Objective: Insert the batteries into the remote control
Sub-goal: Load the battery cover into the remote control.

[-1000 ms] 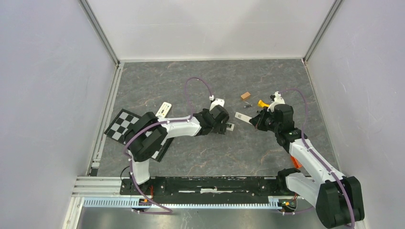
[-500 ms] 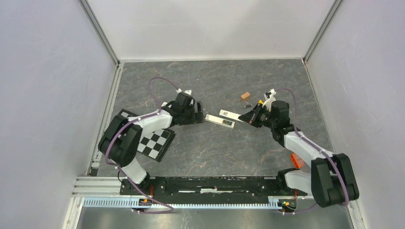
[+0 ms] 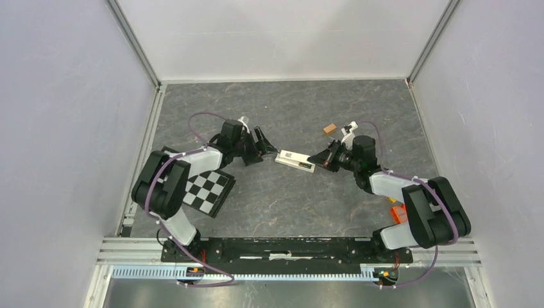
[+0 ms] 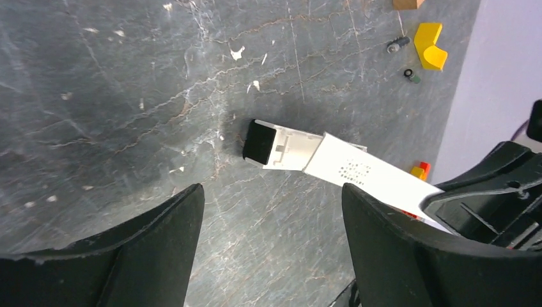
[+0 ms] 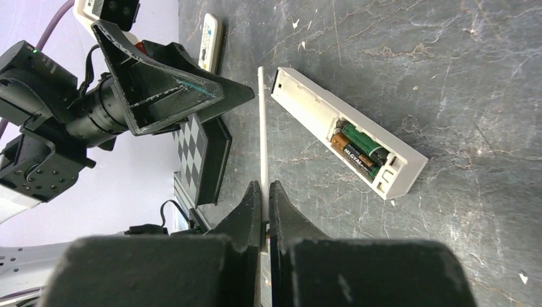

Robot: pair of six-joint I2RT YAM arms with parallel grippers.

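The remote control (image 5: 345,131) is a white bar lying face down, its battery recess open. Two batteries (image 5: 356,150) sit side by side in the recess. My right gripper (image 5: 264,185) is shut on a thin white cover plate (image 5: 262,128), seen edge-on just left of the remote. In the top view the right gripper (image 3: 320,158) is at the remote's (image 3: 294,160) right end. My left gripper (image 3: 262,149) stands open at its left end, touching nothing. From the left wrist, the open left gripper (image 4: 271,192) faces the remote's dark end (image 4: 260,142). Loose batteries (image 4: 397,45) lie beyond.
A yellow curved piece (image 4: 429,45) and a brown block (image 3: 330,128) lie behind the right gripper. A small white buttoned remote (image 5: 209,39) rests by the checkerboard plate (image 3: 208,186) at the left. An orange part (image 3: 398,212) sits near the right arm's base.
My left gripper has pulled back leftwards off the remote and now faces its left end. The right gripper has carried the cover plate leftwards, up to the remote's right end.
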